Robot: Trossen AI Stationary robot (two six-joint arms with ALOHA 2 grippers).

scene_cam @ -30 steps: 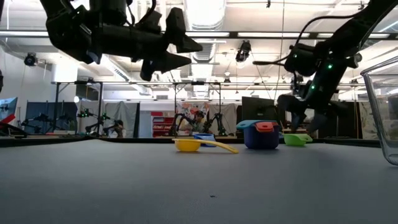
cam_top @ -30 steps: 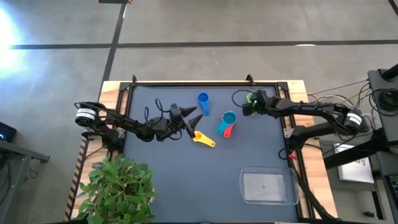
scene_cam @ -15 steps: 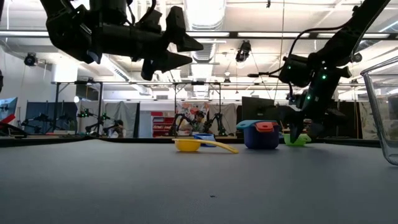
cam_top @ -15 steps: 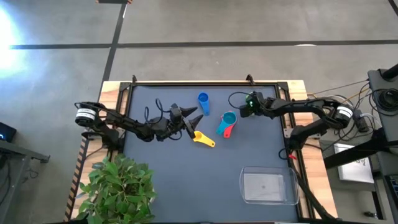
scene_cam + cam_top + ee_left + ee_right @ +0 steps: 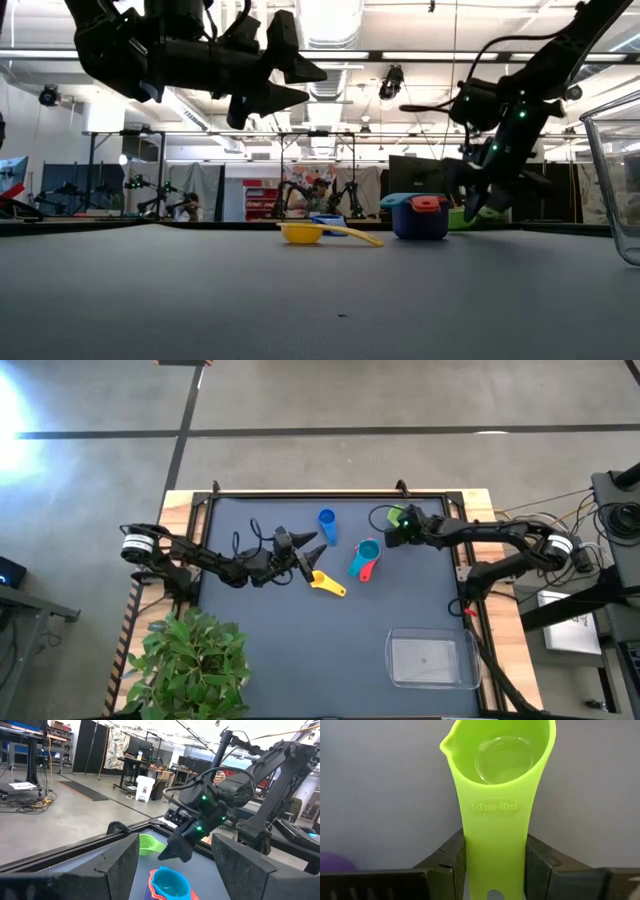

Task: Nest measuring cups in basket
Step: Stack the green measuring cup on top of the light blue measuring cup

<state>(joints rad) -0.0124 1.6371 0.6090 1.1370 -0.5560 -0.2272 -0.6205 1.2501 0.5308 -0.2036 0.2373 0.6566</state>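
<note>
While the right hand (image 5: 398,523) clamps the flat handle of the green cup (image 5: 500,795) between its fingers near the counter's (image 5: 300,650) far edge, the left hand (image 5: 305,552) hovers with fingers spread above the yellow cup (image 5: 325,583). A teal cup (image 5: 368,550) sits stacked on a red one (image 5: 364,571); a blue cup (image 5: 327,525) stands apart. The clear basket (image 5: 432,659) lies at the near right corner.

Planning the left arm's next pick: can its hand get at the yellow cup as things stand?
Probably yes. The left hand hangs open high above the yellow cup, which lies alone on the table, nothing between them.
</note>
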